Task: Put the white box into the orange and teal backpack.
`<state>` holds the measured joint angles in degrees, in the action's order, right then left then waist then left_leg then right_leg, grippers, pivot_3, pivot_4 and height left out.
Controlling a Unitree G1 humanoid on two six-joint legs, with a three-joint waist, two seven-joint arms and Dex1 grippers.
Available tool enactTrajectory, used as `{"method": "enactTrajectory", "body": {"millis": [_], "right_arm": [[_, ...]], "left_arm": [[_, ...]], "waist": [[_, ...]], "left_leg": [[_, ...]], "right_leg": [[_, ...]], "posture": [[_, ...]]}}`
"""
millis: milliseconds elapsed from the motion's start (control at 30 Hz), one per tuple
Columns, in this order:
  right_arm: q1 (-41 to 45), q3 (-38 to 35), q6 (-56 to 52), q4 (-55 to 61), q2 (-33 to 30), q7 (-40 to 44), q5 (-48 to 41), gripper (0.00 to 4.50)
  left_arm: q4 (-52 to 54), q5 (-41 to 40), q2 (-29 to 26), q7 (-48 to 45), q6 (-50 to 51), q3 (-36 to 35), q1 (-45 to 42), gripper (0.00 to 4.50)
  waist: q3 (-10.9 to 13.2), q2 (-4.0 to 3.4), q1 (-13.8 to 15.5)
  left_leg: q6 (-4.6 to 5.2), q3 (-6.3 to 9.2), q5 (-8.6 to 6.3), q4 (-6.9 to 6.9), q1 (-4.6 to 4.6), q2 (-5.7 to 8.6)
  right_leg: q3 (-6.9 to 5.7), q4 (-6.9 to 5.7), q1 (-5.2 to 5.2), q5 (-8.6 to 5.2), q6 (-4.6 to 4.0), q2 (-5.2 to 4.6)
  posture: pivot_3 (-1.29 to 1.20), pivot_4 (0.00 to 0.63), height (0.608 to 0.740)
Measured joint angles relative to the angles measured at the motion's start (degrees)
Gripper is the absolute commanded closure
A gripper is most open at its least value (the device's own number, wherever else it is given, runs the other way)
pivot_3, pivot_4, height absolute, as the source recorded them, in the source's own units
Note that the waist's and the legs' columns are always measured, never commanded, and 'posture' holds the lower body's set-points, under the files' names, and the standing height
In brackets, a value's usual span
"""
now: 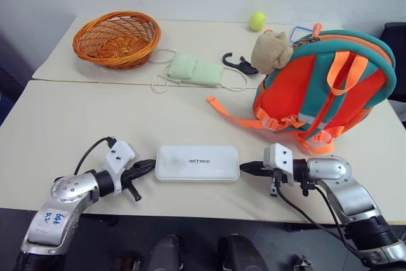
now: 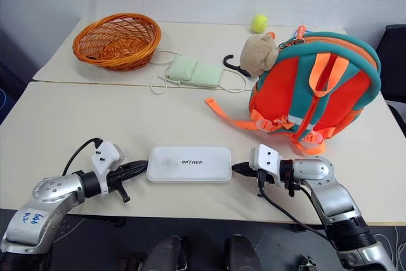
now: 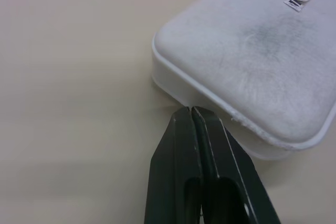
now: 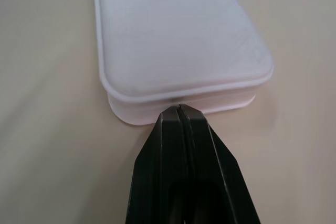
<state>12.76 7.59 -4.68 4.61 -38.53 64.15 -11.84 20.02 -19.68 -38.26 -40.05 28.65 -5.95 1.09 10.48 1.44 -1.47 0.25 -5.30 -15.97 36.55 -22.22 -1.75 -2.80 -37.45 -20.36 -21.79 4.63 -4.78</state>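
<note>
Left eye view: the box (image 1: 197, 162) lies flat on the table (image 1: 76, 125), well apart from the backpack (image 1: 327, 80); both clenched grippers (image 1: 147, 167) (image 1: 248, 167) touch its 2 ends; lifting and stowing remain.

The two head views look forward and down over the table (image 1: 63, 131) from slightly offset positions, sharing the whole tabletop. Each wrist camera sits very close, looking along its fingers at one short end of the white box (image 1: 197, 162), which lies centre-low in the head frames.
</note>
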Motion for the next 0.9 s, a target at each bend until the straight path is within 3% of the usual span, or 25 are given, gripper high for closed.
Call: {"method": "enactTrajectory", "body": {"millis": [67, 167, 267, 433, 567, 733, 900], "right_arm": [[-0.8, -0.4, -0.3, 0.6, -0.6, -0.3, 0.0, 4.50], [-1.5, -0.6, 1.1, 0.4, -1.9, -0.5, 0.8, 4.50], [-1.3, -1.5, 2.1, -0.8, -3.1, -0.7, 1.2, 4.50], [-1.3, -3.3, 2.4, -2.2, -4.9, -0.3, 1.1, 4.50], [-1.2, -3.4, 2.3, -2.0, -4.9, 0.0, 1.0, 4.50], [0.1, -2.2, 2.2, -1.8, -4.1, 0.1, 1.2, 4.50], [4.3, 0.4, 2.4, -4.7, -2.6, -1.4, 4.4, 4.50]], "left_arm": [[-0.3, -0.1, 0.2, -0.3, 0.0, 0.4, -0.4, 4.43], [-0.9, -0.5, 0.2, -1.3, 1.1, 0.8, -0.1, 3.83], [-2.4, -3.6, -3.2, -4.9, 2.9, -2.4, 1.3, 2.94], [-7.8, -13.6, -11.8, -13.4, 15.5, -11.4, 2.7, 1.38], [-15.9, -22.0, -13.1, -16.2, 29.7, -12.2, -4.9, 0.17], [-22.5, -29.4, -8.2, -11.6, 48.4, -11.9, -20.2, 0.02], [-27.1, -29.7, -1.9, -6.9, 59.9, -8.2, -26.3, 0.02]], "waist": [[0.0, 0.00, 0.0], [0.0, 0.00, 0.0], [0.0, 0.00, -0.4], [0.1, -0.08, -0.3], [0.1, -0.07, 0.3], [0.0, -0.06, 0.4], [0.0, -0.04, -0.5]], "left_leg": [[0.00, 0.00, 0.00, 0.00, 0.00, 0.00], [0.00, 0.00, 0.00, 0.00, -0.01, 0.00], [-0.05, -0.02, 0.02, -0.01, -0.01, -0.06], [-0.10, 0.00, 0.05, -0.05, 0.03, -0.09], [-0.06, 0.08, 0.05, 0.00, -0.02, -0.01], [-0.05, 0.08, 0.03, 0.22, -0.06, 0.02], [-0.08, 0.02, 0.00, 0.45, -0.15, -0.08]], "right_leg": [[0.00, 0.00, 0.00, 0.00, 0.00, 0.00], [0.00, 0.01, -0.01, 0.00, 0.00, 0.01], [0.01, 0.00, -0.05, 0.00, 0.00, 0.07], [0.01, -0.04, -0.07, -0.06, -0.10, 0.07], [-0.04, -0.10, -0.06, -0.06, -0.10, 0.00], [-0.03, -0.26, -0.06, -0.06, -0.09, 0.01], [0.01, -0.43, -0.15, -0.06, -0.09, 0.15]], "posture": [[0.00, 0.150, 0.740], [0.00, 0.150, 0.740], [0.00, 0.150, 0.740], [0.00, 0.150, 0.740], [0.00, 0.150, 0.740], [0.00, 0.150, 0.740], [0.00, 0.150, 0.740]]}}
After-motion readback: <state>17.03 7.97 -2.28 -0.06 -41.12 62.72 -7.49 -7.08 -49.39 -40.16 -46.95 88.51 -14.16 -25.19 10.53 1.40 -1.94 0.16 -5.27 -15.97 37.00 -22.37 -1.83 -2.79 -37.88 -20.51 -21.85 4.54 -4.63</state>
